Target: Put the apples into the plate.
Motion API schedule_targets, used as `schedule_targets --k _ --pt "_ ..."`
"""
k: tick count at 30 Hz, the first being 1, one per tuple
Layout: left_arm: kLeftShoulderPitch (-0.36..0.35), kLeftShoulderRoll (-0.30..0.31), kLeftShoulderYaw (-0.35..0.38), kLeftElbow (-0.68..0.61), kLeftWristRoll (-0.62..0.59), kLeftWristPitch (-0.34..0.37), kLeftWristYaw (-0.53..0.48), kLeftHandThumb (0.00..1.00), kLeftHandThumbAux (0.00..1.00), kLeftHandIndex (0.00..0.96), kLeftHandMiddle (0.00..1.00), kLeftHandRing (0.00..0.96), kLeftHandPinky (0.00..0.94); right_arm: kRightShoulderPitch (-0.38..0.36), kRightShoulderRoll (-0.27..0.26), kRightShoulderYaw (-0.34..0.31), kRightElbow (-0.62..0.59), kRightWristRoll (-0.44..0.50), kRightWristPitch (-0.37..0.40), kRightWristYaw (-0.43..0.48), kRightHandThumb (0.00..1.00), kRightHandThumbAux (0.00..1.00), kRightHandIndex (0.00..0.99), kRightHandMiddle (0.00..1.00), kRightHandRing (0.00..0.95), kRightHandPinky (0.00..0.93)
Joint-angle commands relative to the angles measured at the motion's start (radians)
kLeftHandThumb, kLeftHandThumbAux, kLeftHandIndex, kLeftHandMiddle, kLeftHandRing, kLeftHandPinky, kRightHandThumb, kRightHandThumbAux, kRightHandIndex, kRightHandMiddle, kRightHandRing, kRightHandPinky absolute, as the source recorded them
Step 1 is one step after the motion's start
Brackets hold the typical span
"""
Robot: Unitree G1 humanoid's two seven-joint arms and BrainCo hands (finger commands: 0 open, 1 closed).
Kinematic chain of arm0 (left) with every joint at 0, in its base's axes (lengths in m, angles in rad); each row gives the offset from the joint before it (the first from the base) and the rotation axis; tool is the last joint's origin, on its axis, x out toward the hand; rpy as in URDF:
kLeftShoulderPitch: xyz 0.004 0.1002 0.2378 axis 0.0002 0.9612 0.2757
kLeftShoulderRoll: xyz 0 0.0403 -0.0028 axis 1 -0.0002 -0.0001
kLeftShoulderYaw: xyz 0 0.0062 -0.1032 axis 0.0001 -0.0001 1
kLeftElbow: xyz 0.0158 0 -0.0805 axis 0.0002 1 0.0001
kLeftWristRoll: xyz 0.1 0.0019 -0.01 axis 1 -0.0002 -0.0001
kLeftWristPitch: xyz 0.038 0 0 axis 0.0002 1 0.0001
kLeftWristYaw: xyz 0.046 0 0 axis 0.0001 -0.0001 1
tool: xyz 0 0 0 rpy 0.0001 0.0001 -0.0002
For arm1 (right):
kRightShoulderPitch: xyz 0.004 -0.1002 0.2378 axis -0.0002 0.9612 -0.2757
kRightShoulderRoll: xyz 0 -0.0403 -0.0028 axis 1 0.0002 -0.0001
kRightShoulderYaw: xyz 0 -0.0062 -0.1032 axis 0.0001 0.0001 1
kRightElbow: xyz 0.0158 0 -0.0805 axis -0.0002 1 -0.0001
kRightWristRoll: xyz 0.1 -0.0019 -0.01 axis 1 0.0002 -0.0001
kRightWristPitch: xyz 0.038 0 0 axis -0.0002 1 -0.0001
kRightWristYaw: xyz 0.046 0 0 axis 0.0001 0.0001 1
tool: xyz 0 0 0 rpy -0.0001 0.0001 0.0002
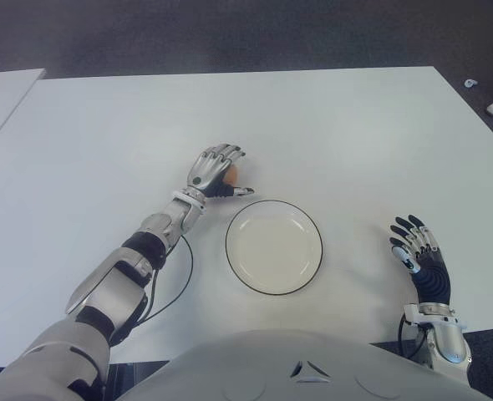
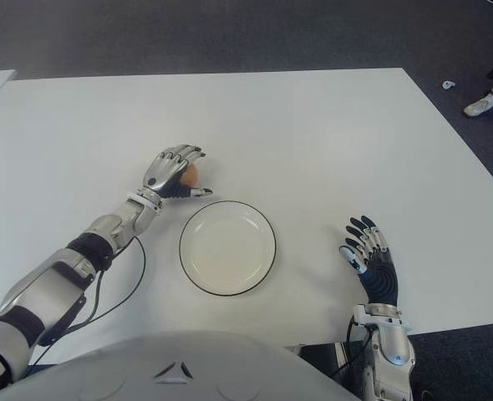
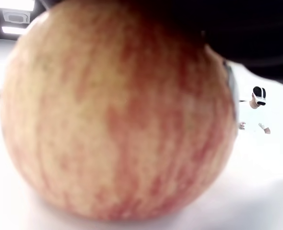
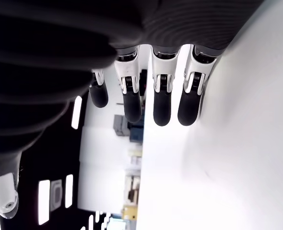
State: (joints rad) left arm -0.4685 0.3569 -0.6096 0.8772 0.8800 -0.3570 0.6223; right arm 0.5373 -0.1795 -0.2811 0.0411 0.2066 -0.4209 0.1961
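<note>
Right hand (image 1: pixel 419 255) spread, near table (image 1: pixel 355 125) front edge; left hand (image 1: pixel 214 170) cupping apple (image 1: pixel 231 175) beside plate (image 1: pixel 313 221) rim.

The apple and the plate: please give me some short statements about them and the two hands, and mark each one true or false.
1. The left hand is curled over the apple. True.
2. The apple lies in the plate. False: it sits on the white table, beyond the plate's left rim.
3. The plate holds nothing. True.
4. The right hand grasps a second apple. False: its fingers are spread and hold nothing.
5. The right hand shows to the left of the plate. False: it shows to the right.
</note>
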Motion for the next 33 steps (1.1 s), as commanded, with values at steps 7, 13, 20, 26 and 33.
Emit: schedule_targets --k 7,13,20,26,33 --pt "0.070 0.000 -0.046 0.066 -0.017 0.024 -0.184 0.762 0.644 0.416 0.548 0.648 0.679 0.030 0.021 0.007 0.004 0.000 0.052 0.002 0.395 0.555 0.108 0.188 0.185 0.229" --pt "0.061 0.005 -0.058 0.065 -0.008 0.065 -0.216 0.841 0.659 0.418 0.526 0.722 0.730 0.026 0.026 0.007 0.000 0.006 0.049 0.004 0.405 0.567 0.109 0.191 0.191 0.234" --pt "0.066 0.016 -0.043 0.050 -0.029 0.071 -0.245 0.854 0.663 0.414 0.517 0.744 0.705 0.019 0.034 0.005 0.004 0.016 0.037 0.008 0.408 0.576 0.115 0.195 0.200 0.242" --pt "0.086 0.022 -0.012 0.014 -0.078 0.067 -0.282 0.855 0.664 0.412 0.512 0.741 0.668 0.008 0.038 0.005 0.012 0.028 0.031 0.016 0.400 0.576 0.117 0.195 0.203 0.240" --pt "0.092 0.033 -0.009 -0.011 -0.098 0.073 -0.321 0.856 0.664 0.411 0.513 0.741 0.614 -0.008 0.036 0.005 0.034 0.049 0.013 0.043 0.383 0.576 0.131 0.197 0.207 0.249"
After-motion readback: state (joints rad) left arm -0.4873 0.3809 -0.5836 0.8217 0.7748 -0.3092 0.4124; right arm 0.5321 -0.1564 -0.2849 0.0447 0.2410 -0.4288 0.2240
